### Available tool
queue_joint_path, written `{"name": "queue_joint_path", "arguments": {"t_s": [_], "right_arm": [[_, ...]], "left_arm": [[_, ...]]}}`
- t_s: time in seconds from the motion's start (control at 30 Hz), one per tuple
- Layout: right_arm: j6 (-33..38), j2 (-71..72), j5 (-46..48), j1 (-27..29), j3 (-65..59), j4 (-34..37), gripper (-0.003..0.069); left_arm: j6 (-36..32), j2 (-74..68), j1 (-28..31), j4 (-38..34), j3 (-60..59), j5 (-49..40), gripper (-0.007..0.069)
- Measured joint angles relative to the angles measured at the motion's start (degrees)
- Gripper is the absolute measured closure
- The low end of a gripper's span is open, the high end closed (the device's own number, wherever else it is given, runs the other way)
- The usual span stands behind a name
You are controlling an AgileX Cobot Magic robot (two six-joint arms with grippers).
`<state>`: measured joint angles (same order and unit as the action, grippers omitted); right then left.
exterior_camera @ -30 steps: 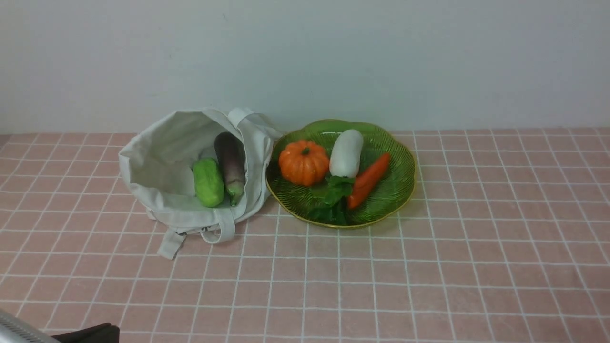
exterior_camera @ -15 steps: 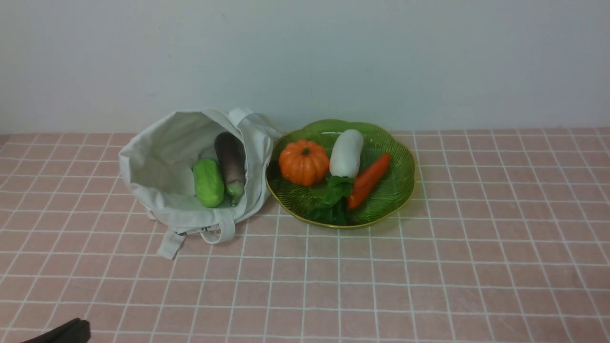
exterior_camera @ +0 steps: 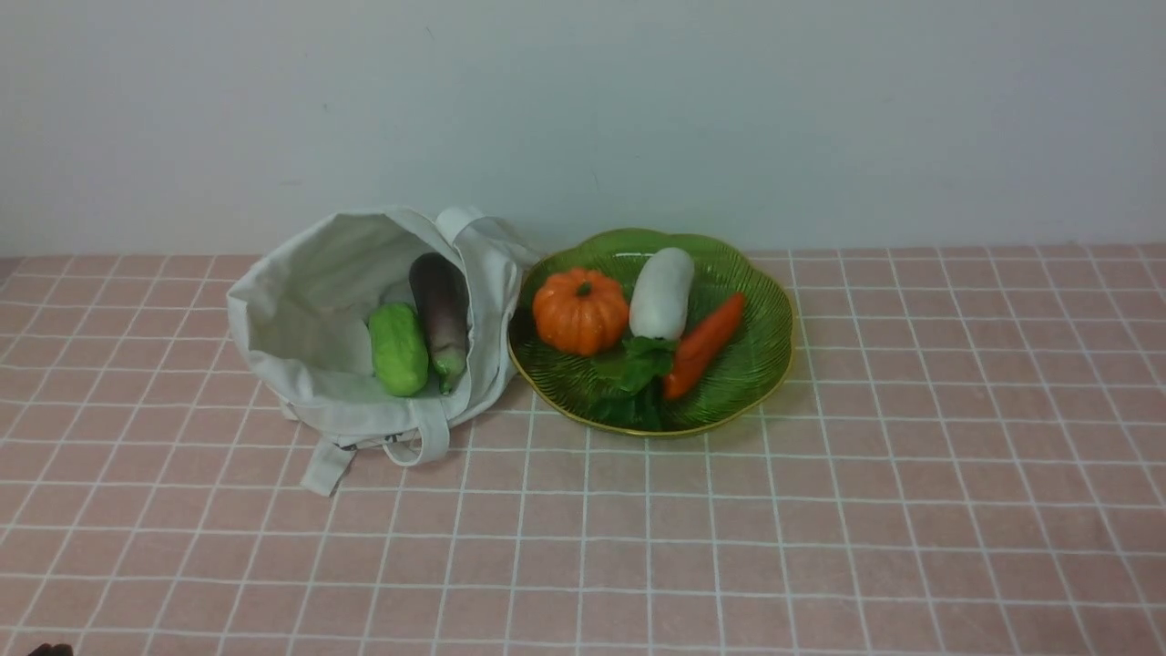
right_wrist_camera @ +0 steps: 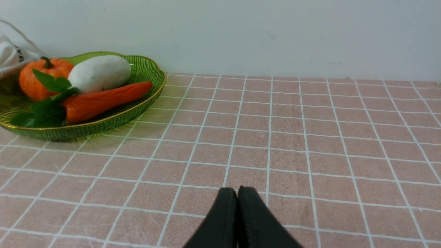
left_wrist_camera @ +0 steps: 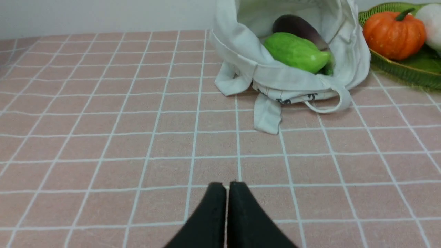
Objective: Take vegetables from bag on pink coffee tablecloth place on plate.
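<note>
The off-white bag [exterior_camera: 301,301] lies open on the pink coffee tablecloth [exterior_camera: 820,510], holding a green cucumber [exterior_camera: 398,349] and a dark purple eggplant [exterior_camera: 441,314]. The green plate [exterior_camera: 761,351] to its right holds an orange pumpkin [exterior_camera: 580,311], a white radish [exterior_camera: 662,292] with green leaves and an orange carrot [exterior_camera: 703,343]. My left gripper [left_wrist_camera: 226,186] is shut and empty, low over the cloth well short of the bag [left_wrist_camera: 286,79]. My right gripper [right_wrist_camera: 237,191] is shut and empty, away from the plate [right_wrist_camera: 103,124]. Only a dark speck of the left arm [exterior_camera: 50,650] shows in the front view.
A plain pale wall runs behind the table. The bag's strap handles [exterior_camera: 383,451] trail onto the cloth toward me. Pink gridded cloth stretches to the right of the plate and across the front.
The left arm has drawn back out of the front view's lower-left corner, from a large dark shape to a speck. Bag, plate and vegetables have not moved.
</note>
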<state>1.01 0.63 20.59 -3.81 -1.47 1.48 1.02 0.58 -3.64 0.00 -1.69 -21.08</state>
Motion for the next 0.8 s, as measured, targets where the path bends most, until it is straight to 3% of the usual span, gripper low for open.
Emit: {"name": "queue_joint_path", "arguments": {"t_s": [0.8], "right_arm": [[0.00, 0.00, 0.00, 0.00, 0.00, 0.00, 0.0675]], "left_arm": [[0.41, 0.00, -2.14, 0.00, 0.00, -0.08, 0.0629]]}}
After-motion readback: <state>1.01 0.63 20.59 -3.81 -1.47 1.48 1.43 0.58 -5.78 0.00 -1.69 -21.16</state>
